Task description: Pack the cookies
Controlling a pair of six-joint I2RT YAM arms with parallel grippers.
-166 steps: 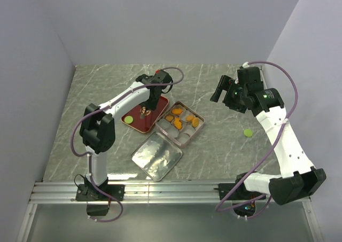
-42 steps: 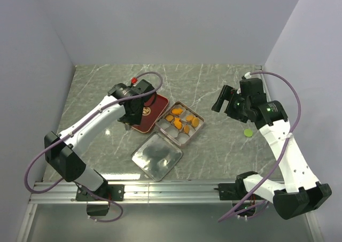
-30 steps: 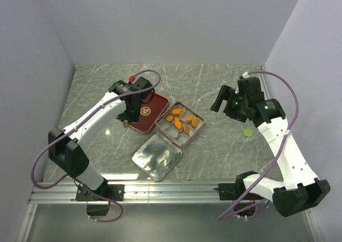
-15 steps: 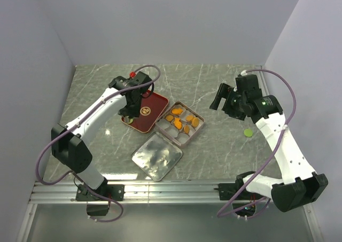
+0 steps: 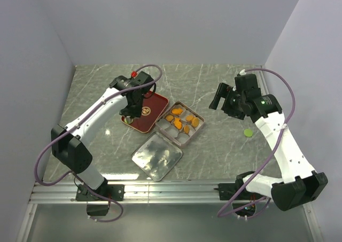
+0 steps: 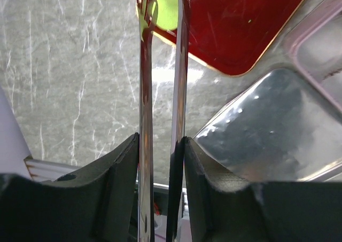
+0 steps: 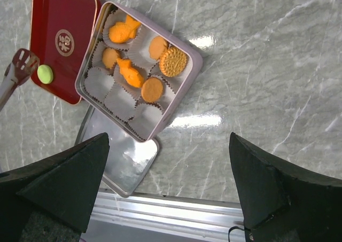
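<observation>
Cookies, six orange ones, sit in the paper cups of the open tin, some round and some fish-shaped. The cups along its near-left side are empty. One green cookie lies at the corner of the red tray, just beside the tin. A second green cookie lies on the tabletop, well apart on the right side. The tin's lid rests on the tabletop against the tin's near edge.

The left tool is pressed together on a pair of tongs. Their blades run out to the tray's green cookie with only a narrow gap between them. From the left wrist the cookie shows between the tips. From the right wrist the tong head sits just beside it, so I cannot tell whether the blades bracket it yet. The right tool hangs spread wide and empty above the tabletop, right of the tin.

The step in hand looks like picking up the tray's green cookie. To do it well, the blades should part enough to straddle the cookie and come down level to the tray. They should close gently on its edges, since a thin biscuit on a slick tray may skid or snap. Then lift straight up and carry it over to an empty cup.
</observation>
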